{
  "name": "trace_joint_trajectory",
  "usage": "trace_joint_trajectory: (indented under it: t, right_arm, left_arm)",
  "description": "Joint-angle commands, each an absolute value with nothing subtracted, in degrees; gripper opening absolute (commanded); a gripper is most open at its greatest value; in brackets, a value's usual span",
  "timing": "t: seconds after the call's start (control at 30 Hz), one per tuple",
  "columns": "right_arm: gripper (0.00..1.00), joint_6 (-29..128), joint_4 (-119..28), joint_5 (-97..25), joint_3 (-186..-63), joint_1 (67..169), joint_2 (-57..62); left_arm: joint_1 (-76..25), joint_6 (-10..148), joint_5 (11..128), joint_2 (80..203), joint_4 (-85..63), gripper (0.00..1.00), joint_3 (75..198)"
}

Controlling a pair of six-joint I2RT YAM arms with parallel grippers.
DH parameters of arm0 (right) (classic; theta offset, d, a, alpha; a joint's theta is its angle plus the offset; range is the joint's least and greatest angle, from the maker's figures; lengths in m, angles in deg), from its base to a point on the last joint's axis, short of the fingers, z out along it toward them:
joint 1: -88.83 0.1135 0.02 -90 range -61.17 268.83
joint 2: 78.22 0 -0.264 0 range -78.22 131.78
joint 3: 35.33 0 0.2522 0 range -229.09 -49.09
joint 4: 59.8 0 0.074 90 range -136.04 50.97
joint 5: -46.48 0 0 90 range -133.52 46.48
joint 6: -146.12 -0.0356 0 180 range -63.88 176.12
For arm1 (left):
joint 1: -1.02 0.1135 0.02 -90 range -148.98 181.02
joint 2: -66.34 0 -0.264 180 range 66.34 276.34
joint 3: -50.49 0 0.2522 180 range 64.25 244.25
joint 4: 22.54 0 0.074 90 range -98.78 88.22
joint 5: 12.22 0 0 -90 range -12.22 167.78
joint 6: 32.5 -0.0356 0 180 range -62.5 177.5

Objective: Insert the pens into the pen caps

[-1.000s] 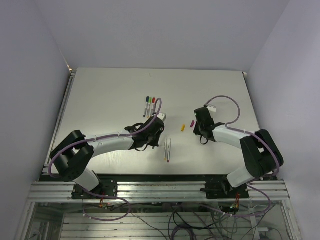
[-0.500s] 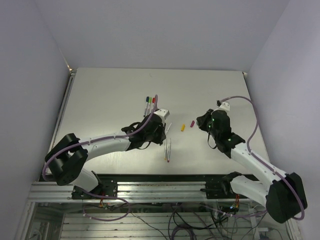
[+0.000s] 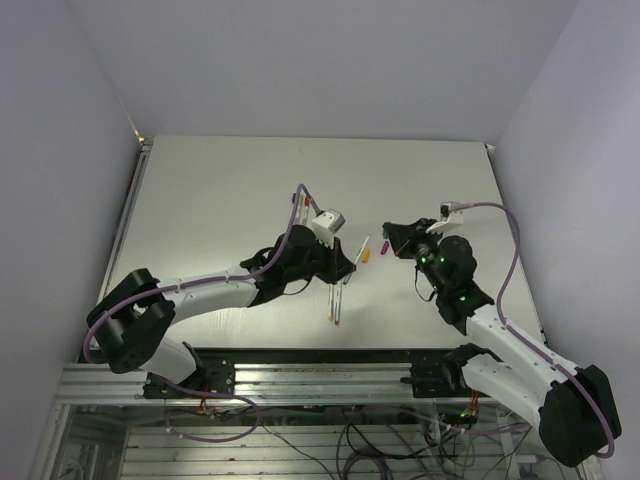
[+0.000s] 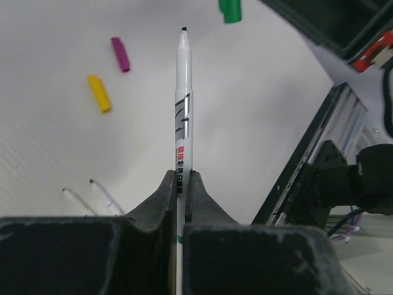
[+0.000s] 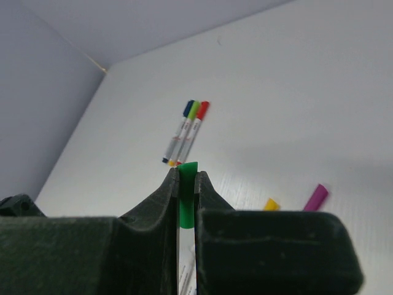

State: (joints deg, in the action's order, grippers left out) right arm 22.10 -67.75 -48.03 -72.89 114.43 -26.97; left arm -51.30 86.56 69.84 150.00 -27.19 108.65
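Note:
My left gripper is shut on a white pen, which sticks out ahead of the fingers with its dark tip bare. Opposite it, my right gripper is shut on a green pen cap, also seen in the left wrist view as the green cap just right of the pen tip and beyond it. Both are held above the table, a small gap apart. A yellow cap and a purple cap lie on the table beneath them. Two uncapped pens lie closer to the bases.
Three capped pens lie side by side farther back on the white table, partly hidden behind the left arm's cable in the top view. The metal frame rail runs along the near edge.
Both arms have risen off the table and swung toward each other. The left carries its pen up and right; the right lifts the green cap and turns it toward the pen tip.

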Motion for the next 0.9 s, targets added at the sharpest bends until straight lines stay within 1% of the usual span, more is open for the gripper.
trace_joint_trajectory:
  t: [0.0,0.27,0.87]
  right_arm:
    - [0.00,22.26,-81.15,-45.79,-69.99,114.93,-27.79]
    - [0.00,20.01,-90.89,-43.84,-68.15,115.10,-26.15]
    - [0.00,18.43,-95.23,-43.78,-67.63,115.51,-23.25]
  left_arm:
    - [-51.23,88.11,65.17,148.57,-35.68,0.07,108.03]
    - [-51.20,89.63,63.70,148.21,-38.77,0.07,107.30]
    - [-51.25,89.76,64.42,147.02,-39.54,0.07,106.59]
